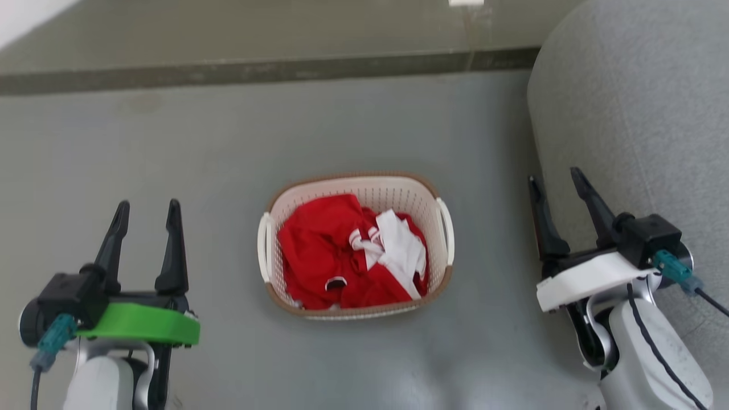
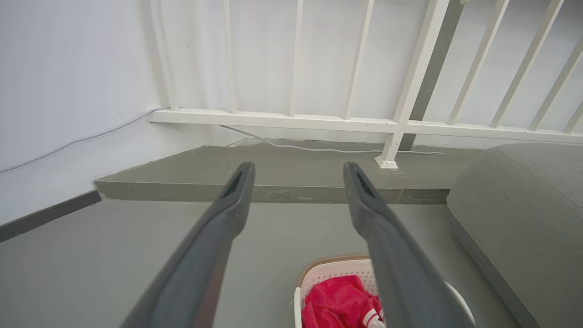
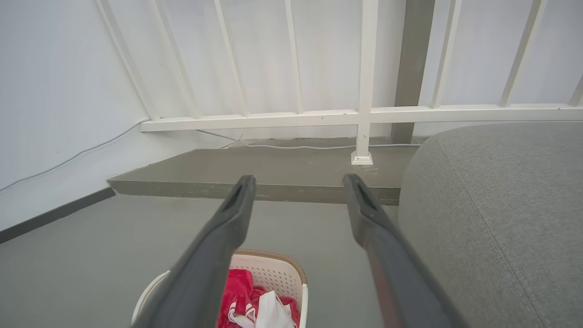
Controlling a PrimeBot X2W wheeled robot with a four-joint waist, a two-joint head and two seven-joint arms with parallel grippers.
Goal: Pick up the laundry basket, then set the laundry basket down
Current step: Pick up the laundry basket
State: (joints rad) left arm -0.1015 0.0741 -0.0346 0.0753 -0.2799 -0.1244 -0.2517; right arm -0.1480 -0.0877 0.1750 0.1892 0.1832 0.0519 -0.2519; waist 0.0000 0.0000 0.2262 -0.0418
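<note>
The grey floor (image 1: 171,142) carried the laundry basket (image 1: 398,196), which sat between the two hands and well apart from both, loaded with red and white clothes (image 1: 319,250). The left hand (image 1: 148,204) and the right hand (image 1: 553,175) were both open, fingers spread, gripping nothing. The right hand hung just beside a grey sofa (image 1: 638,102) and might brush it when swinging outward. If one hand lifted its side handle (image 1: 263,245) before the other, the basket would likely tip and spill.
</note>
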